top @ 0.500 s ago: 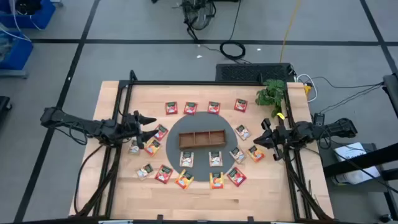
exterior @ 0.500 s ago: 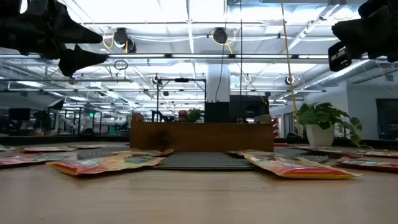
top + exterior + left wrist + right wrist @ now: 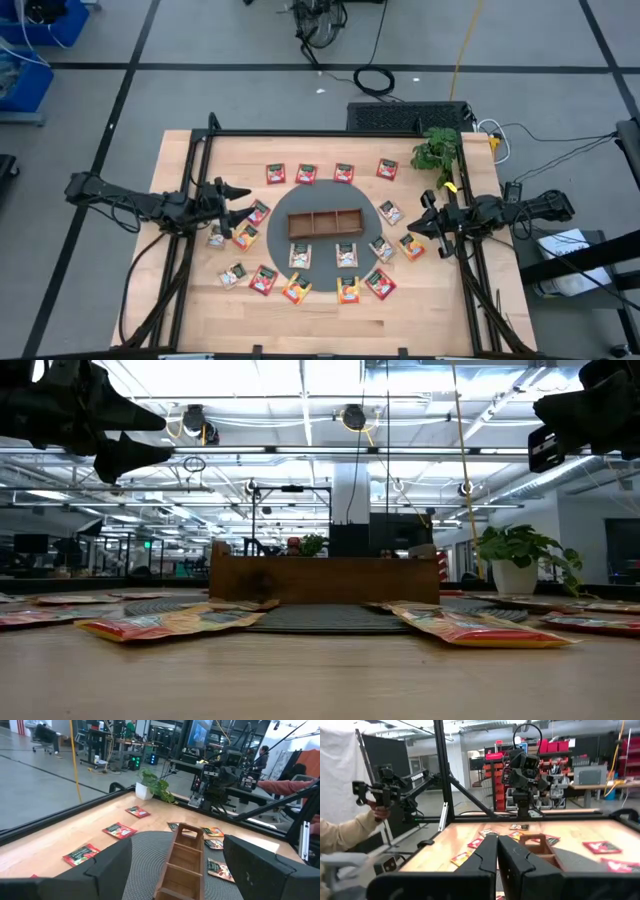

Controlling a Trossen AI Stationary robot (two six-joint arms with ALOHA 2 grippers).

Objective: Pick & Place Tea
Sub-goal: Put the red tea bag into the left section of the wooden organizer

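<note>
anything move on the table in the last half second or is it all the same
Nothing visibly changed. The left gripper hangs over the table's left side with jaws open and empty; the right gripper hangs over the right side, jaws shut and empty. The tea packets lie as before around the wooden tray, none in it.

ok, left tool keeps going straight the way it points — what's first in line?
Probably the wooden tray: the open left tool frames it dead ahead, above the round mat. The tool sits high in the low view, so it might pass over the tray. Depth unclear.
</note>
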